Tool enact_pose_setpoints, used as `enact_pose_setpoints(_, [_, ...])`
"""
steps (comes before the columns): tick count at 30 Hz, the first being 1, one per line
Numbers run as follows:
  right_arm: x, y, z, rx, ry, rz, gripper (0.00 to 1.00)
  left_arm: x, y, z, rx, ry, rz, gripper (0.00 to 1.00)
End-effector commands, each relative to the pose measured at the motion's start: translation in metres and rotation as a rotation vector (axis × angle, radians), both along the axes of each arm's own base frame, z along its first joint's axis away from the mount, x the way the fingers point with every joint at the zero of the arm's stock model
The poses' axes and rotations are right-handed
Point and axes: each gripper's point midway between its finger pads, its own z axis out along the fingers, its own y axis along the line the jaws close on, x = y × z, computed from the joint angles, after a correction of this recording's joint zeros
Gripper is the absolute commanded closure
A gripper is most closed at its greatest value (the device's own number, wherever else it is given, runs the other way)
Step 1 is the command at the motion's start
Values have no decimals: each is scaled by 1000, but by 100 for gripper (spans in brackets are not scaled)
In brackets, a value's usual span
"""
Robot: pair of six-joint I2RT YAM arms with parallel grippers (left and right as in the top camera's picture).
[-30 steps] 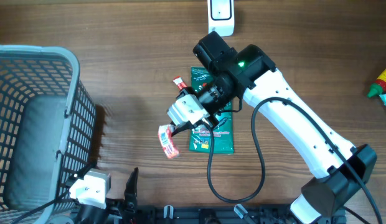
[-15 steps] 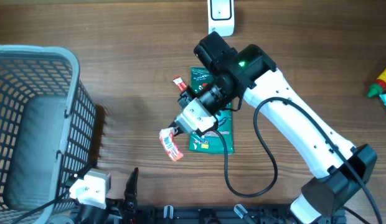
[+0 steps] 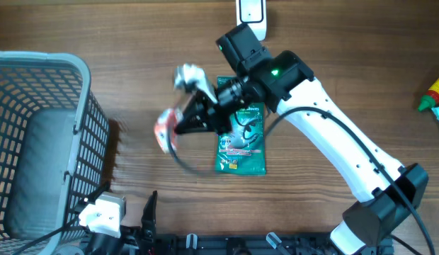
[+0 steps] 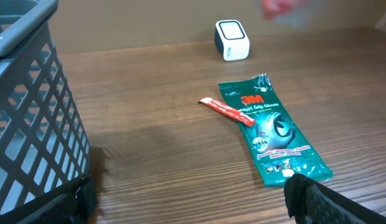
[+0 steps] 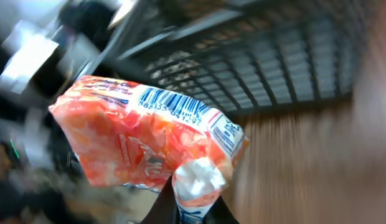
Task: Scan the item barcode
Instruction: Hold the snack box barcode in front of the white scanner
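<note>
An orange-red snack packet (image 5: 143, 134) with a white barcode label (image 5: 174, 102) hangs in the air, and my right gripper (image 5: 196, 210) is shut on its crimped end. From overhead the packet (image 3: 165, 131) is a blur left of the green 3M glove pack (image 3: 242, 142), with the right gripper (image 3: 180, 128) just beside it. The white scanner (image 3: 251, 15) stands at the table's far edge, behind the right arm. My left gripper (image 4: 193, 196) is held above the table near the front edge, open with nothing between its fingers.
A grey mesh basket (image 3: 64, 106) fills the left side. A thin red sachet (image 4: 227, 112) lies partly on the glove pack (image 4: 274, 130). A yellow and red bottle (image 3: 435, 91) sits at the right edge.
The right gripper has swung the packet left and upward, away from the front of the glove pack, and the wrist has turned. The left arm has stayed still.
</note>
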Motion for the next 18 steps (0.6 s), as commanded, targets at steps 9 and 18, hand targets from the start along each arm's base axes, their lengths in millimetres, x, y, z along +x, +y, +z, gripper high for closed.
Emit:
enact_pose_setpoints(9, [102,-32,-60,-386,535,-899,96,-1,-2,2,-5,-13,-9,0])
enact_pose_setpoints(18, [189,-72,-90,-171,995,-840,96,-1,-2,2,-5,-13,-9,0])
